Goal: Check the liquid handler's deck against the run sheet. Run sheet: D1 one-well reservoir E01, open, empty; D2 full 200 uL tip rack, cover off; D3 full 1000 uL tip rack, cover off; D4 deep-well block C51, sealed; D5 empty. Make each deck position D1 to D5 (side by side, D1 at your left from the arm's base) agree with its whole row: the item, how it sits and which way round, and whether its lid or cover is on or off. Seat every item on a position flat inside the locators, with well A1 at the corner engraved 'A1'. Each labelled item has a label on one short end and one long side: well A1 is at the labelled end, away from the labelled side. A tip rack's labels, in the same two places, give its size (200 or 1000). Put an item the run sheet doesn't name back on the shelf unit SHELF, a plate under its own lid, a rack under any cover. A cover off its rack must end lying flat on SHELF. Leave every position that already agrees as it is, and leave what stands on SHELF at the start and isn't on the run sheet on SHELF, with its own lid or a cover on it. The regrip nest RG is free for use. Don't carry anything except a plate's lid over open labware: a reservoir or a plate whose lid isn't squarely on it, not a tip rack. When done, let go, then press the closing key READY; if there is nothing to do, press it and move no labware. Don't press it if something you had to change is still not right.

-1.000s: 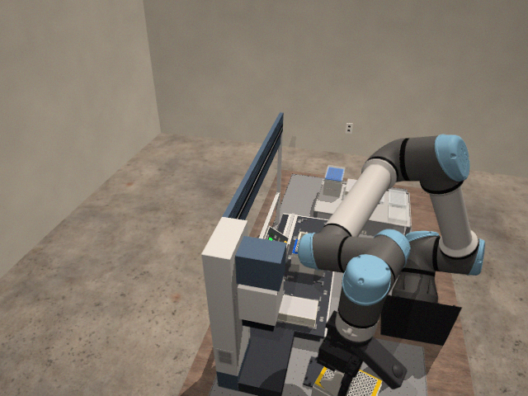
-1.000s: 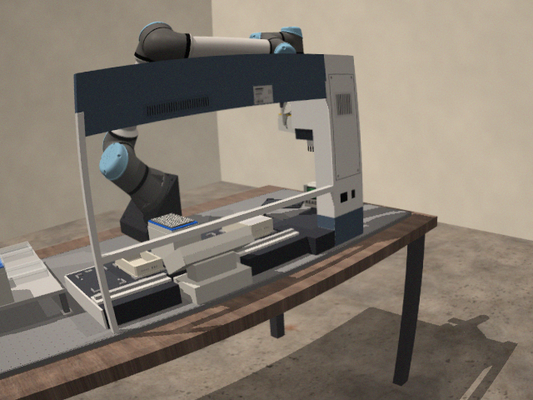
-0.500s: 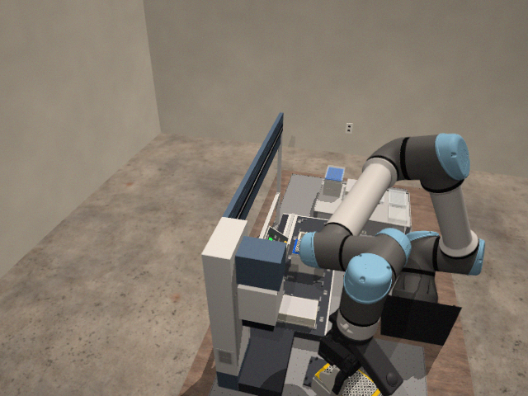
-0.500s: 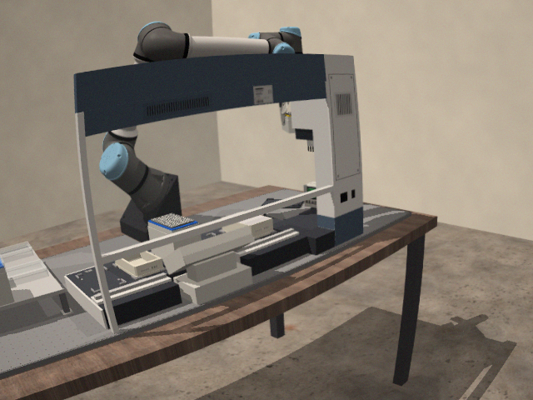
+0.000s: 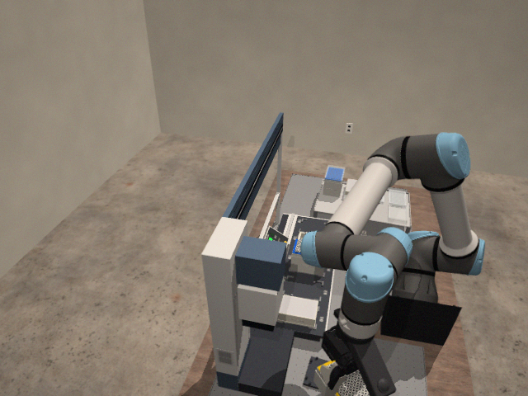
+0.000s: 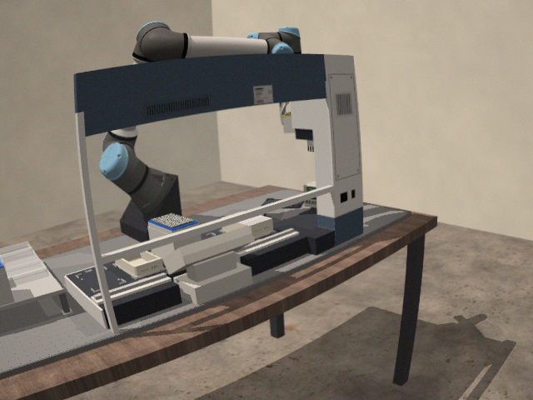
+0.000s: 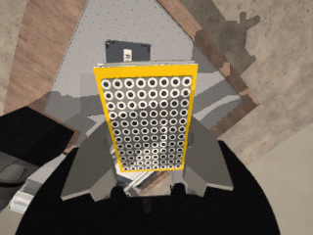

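A wooden desk with dark legs carries a grey perforated mat, and most of it is taken up by the liquid handler, a tall white and navy frame whose long blue top beam spans the deck. The robot arm, grey with pale blue joint caps, rises from a dark base behind the deck and folds back over itself, its wrist hanging low near the desk's end, beside the handler's tower. On the deck, the exterior view shows a blue-rimmed tip rack standing next to an open cream reservoir, with longer pale blocks lying along the rails in front of them. At the far end of the desk, a pale shelf unit holds a blue-topped box. In the wrist view, the gripper is clamped on the long sides of a yellow-rimmed tip rack, full of tips, held above the mat. Under the rack's far end lies a small dark nest plate, partly hidden by the rack.
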Available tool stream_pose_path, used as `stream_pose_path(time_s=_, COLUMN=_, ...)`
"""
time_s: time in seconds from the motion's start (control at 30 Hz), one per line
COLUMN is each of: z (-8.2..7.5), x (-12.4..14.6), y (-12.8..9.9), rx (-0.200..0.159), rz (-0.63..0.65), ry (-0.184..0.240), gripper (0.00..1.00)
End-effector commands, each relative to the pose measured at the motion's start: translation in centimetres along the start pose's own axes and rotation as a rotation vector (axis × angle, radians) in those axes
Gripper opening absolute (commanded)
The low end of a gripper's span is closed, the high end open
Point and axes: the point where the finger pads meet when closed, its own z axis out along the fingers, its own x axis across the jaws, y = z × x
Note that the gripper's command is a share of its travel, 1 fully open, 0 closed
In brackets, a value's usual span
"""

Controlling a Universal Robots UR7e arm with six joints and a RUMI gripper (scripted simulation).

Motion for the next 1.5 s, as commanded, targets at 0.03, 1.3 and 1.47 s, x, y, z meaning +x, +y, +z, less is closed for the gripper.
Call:
stream_pose_path(time_s=0.03, z=-0.08, x=0.03, y=0.00, rx=0.000, rz=0.065, ry=0.001, gripper=0.00)
stream_pose_path(time_s=1.3, z=-0.08, x=0.03, y=0.00, rx=0.000, rz=0.732, ry=0.001, gripper=0.00)
stream_pose_path(time_s=1.47, z=-0.08, x=0.03, y=0.00, rx=0.000, rz=0.832, ry=0.001, gripper=0.00)
